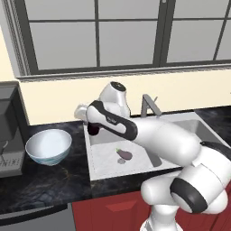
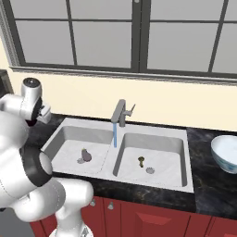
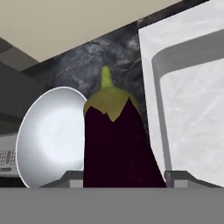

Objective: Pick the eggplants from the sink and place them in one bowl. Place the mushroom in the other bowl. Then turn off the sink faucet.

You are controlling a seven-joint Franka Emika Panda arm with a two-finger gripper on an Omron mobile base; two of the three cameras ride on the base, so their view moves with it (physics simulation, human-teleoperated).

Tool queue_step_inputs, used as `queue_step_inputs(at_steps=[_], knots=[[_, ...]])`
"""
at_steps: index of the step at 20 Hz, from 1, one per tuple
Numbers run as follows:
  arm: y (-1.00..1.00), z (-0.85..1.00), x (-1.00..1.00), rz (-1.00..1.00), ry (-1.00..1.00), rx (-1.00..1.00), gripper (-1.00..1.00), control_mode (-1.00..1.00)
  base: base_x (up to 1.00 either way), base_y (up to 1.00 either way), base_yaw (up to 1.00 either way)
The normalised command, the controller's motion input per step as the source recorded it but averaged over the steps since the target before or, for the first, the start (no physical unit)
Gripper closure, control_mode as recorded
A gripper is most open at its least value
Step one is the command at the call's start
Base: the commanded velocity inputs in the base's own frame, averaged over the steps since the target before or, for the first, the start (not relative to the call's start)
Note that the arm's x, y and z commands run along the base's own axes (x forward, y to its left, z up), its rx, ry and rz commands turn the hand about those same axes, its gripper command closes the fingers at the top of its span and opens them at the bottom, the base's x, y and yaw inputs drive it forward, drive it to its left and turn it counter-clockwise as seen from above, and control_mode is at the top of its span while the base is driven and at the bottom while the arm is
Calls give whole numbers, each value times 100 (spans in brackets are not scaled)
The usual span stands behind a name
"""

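Note:
My gripper (image 3: 124, 177) is shut on the near-black purple eggplant (image 3: 116, 144), whose green stem cap points away from the hand. In the left base view the gripper (image 1: 92, 128) hangs over the left rim of the sink (image 1: 117, 172), between the basin and a white bowl (image 1: 48, 145) on the counter. That bowl (image 3: 50, 140) lies just left of the held eggplant. The paler eggplant (image 1: 124, 154) lies in the left basin. In the right basin sits the mushroom (image 2: 141, 160). A second bowl (image 2: 227, 152) stands at the far right. Water streams from the sink faucet (image 2: 121, 112).
A dark coffee machine (image 1: 10, 135) stands at the counter's left end, beyond the left bowl. A cream wall and a window (image 1: 99, 31) close off the back. Round grey drains (image 2: 150, 170) sit in the basins. Red cabinet fronts (image 2: 152, 220) run below.

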Motion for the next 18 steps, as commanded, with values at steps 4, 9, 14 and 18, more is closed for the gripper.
queue_step_inputs(at_steps=[4,9,14,18], knots=[[45,1,-4,1,-3,0,100,-100,0,0,0],[55,3,0,0,0,0,100,-100,0,0,0],[50,2,0,0,0,0,100,-100,0,0,0],[40,-14,0,0,0,-4,100,-100,0,0,0]])
